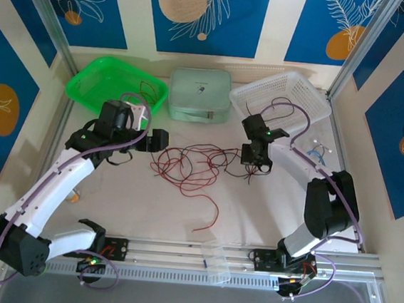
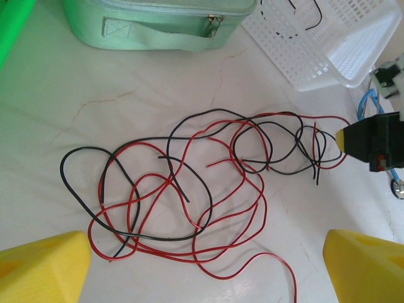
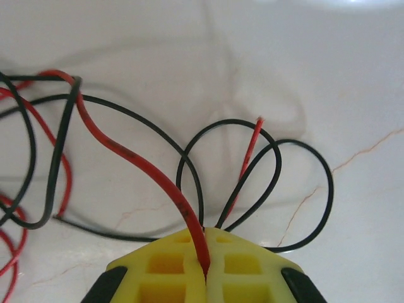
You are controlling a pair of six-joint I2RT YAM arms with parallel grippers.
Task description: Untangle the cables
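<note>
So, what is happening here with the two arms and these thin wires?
Two robot arms are working on a pile of thin red and black cables lying loose in the middle of the table. The right gripper is shut on one red cable at the right edge of the pile. The left gripper is open at the left side, holding nothing. The strands cross one another in many places, so the untangling is not yet done.

Thin red & black cables [image 2: 189,189], tangled loose loops, mid table, one red strand pinched.
</note>
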